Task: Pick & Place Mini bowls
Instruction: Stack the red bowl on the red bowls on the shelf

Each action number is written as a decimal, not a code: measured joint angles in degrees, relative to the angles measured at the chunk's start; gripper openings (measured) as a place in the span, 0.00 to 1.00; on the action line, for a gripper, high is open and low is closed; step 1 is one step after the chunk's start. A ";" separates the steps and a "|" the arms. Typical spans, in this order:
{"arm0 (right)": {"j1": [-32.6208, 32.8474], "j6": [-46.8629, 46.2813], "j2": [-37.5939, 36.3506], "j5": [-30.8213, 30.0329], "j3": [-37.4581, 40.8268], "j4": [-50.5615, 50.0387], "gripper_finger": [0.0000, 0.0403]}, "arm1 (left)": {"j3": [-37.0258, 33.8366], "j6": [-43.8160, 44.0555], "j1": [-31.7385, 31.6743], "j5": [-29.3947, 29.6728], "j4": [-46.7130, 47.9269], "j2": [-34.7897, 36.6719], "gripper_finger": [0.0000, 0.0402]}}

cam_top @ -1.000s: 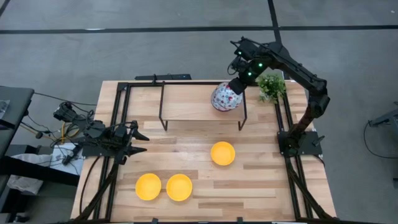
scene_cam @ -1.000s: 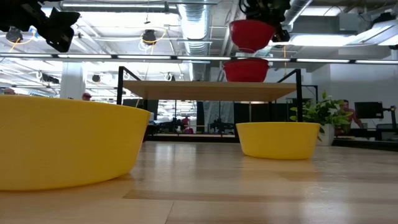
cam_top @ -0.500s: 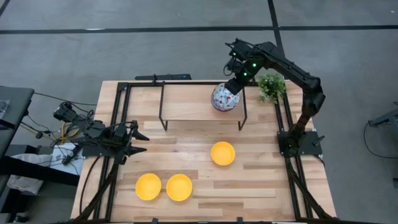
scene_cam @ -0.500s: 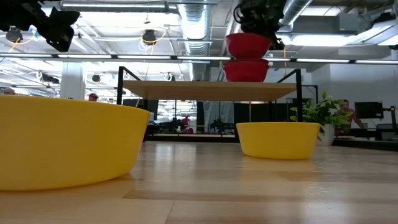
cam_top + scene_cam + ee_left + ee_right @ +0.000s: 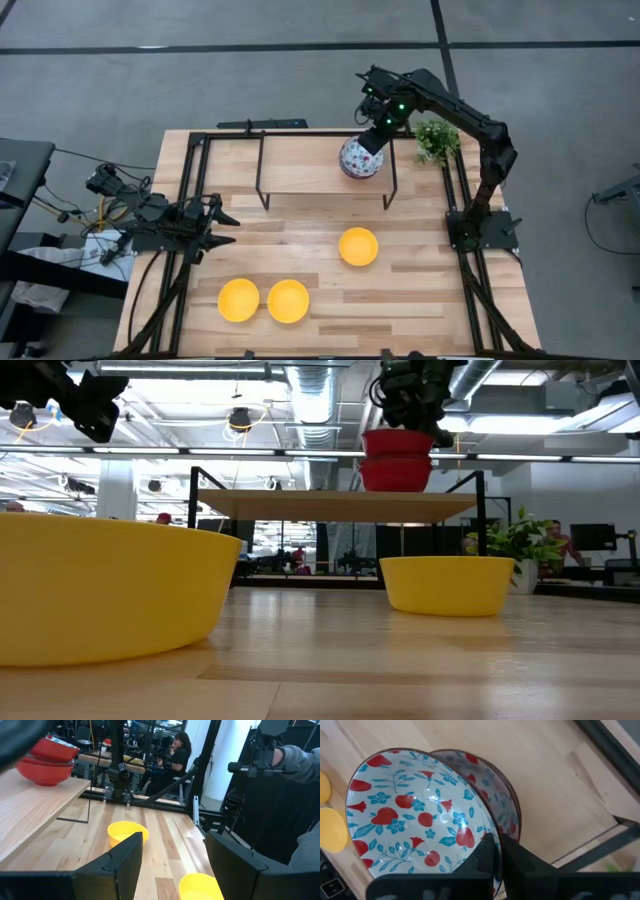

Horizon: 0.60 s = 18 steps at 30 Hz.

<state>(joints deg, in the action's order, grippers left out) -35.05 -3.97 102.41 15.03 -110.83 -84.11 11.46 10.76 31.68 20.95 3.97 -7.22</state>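
Observation:
Over the raised wooden shelf (image 5: pixel 300 165) my right gripper (image 5: pixel 372 140) is shut on a white mini bowl with a red-and-blue floral pattern (image 5: pixel 420 815). That bowl sits tilted in a second floral bowl (image 5: pixel 507 805) standing on the shelf. In the low view both show their red outsides, the upper (image 5: pixel 398 442) on the lower (image 5: pixel 395 473). Three yellow mini bowls rest on the table: one in the middle (image 5: pixel 358 246) and two near the front edge (image 5: pixel 238 300) (image 5: pixel 288 301). My left gripper (image 5: pixel 232 228) waits open at the table's left. My right gripper pinches the upper floral bowl's rim (image 5: pixel 482 837), one finger inside the bowl and one outside. The fingers come steeply from above, slanting in from the table's right. The bowl is tilted, and its underside meets the lower bowl on the shelf.
A small green plant (image 5: pixel 437 140) stands just right of the shelf, close to my right arm. Black frame rails (image 5: pixel 195 180) run along the table's left and right sides. People show in the room beyond the table.
My right gripper has come down and a little toward the table's left with the floral bowl. The bowl hung clear above the lower one a second ago and now sits on it.

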 joint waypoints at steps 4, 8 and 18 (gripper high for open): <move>0.04 0.09 0.08 -0.05 0.00 0.52 0.02 | 0.00 0.02 -0.01 0.00 0.00 0.00 0.54; -0.09 0.11 0.09 -0.09 0.00 0.60 0.04 | 0.00 0.02 0.00 0.00 -0.02 0.00 0.54; -0.35 1.01 0.09 -1.39 0.00 0.57 0.04 | 0.00 0.04 -0.02 0.00 -0.20 0.00 0.54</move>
<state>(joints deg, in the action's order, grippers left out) -35.40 -2.96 102.50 13.64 -110.83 -83.54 11.46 10.80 31.66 20.95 3.77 -7.22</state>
